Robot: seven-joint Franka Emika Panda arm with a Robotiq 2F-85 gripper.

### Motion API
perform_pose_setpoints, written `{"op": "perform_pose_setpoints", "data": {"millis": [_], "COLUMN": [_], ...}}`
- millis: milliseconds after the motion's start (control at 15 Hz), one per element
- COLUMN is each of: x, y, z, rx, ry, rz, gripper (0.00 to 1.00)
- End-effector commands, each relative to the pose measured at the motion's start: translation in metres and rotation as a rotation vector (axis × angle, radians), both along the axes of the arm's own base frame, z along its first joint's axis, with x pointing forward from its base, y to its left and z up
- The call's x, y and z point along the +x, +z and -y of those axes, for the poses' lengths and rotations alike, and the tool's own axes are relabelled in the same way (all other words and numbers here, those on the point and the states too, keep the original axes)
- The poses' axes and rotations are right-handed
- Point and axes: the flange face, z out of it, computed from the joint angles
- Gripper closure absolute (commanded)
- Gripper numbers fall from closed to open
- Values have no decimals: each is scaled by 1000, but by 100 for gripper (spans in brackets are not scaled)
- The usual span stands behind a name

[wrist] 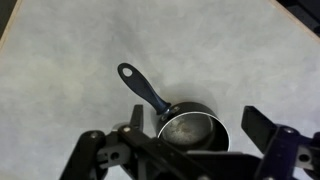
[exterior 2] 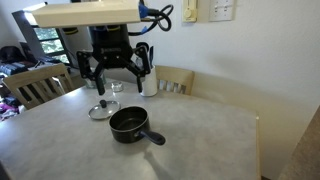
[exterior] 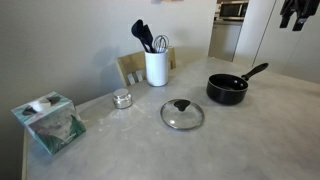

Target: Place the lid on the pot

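The pot (exterior: 228, 90) is a small black saucepan with a long handle, standing empty on the pale table. It also shows in an exterior view (exterior 2: 130, 125) and in the wrist view (wrist: 190, 130). The glass lid (exterior: 182, 113) with a black knob lies flat on the table beside the pot, and also shows in an exterior view (exterior 2: 100, 110). It is out of the wrist view. My gripper (exterior 2: 112, 80) hangs open and empty high above the table, over the pot, and shows in the wrist view (wrist: 178, 140) and at the top edge of an exterior view (exterior: 298, 14).
A white utensil holder (exterior: 156, 67) with black utensils stands at the back of the table. A small silver tin (exterior: 122, 98) and a tissue box (exterior: 50, 122) sit towards one side. Wooden chairs (exterior 2: 40, 85) stand at the table's edge.
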Motion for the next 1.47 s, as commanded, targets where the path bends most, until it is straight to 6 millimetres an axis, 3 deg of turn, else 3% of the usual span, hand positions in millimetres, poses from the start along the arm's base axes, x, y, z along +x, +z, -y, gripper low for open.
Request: {"op": "perform_pose_setpoints", "data": {"millis": [0,267,533,733,1133,1200,1267,1400], "x": [0,2,12,37,99,78,83,84], "y": [-2,7,1,-5,-23,-15,-19,-20], "z": [0,-8,-19,-62,-216,-190,-208,-210], "rx": [1,-2,-1,-13,-55,-36,-38,-38], "ry": [-6,-3,6,46,98,92,98,99], "rz": [-6,9,9,-7,-19,-8,-10,-13], "gripper": [0,0,0,0,0,0,0,0]}}
